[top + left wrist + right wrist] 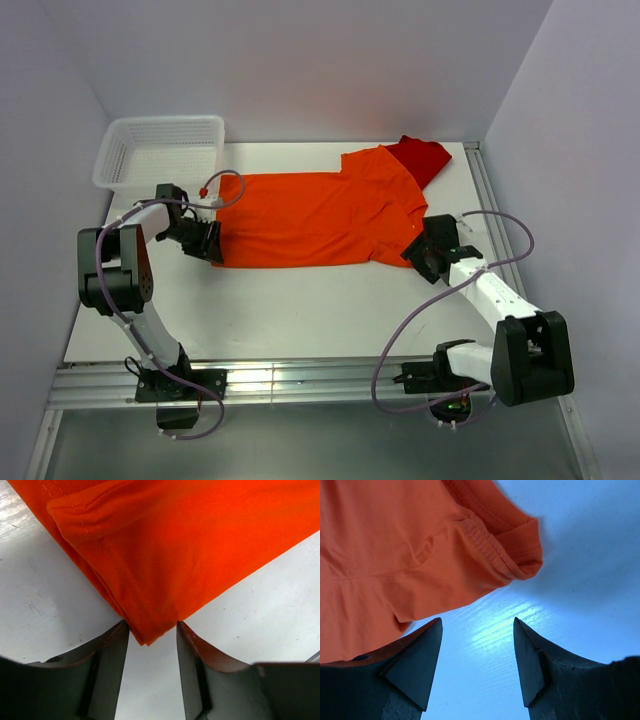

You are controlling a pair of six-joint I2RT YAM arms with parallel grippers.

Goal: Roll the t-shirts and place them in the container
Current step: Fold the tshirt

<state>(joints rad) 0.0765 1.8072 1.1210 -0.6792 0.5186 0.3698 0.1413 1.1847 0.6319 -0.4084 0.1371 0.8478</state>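
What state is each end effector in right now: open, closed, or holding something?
Left end effector: open, straddling the orange t-shirt corner, not clamped.
Right end effector: open, holding nothing.

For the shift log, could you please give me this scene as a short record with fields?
orange tee: spread flat on the table, unrolled
red tee: far right corner, partly under the orange tee
basket: far left corner
left fingers: open, astride the orange tee's hem corner
right fingers: open, over bare table beside a sleeve
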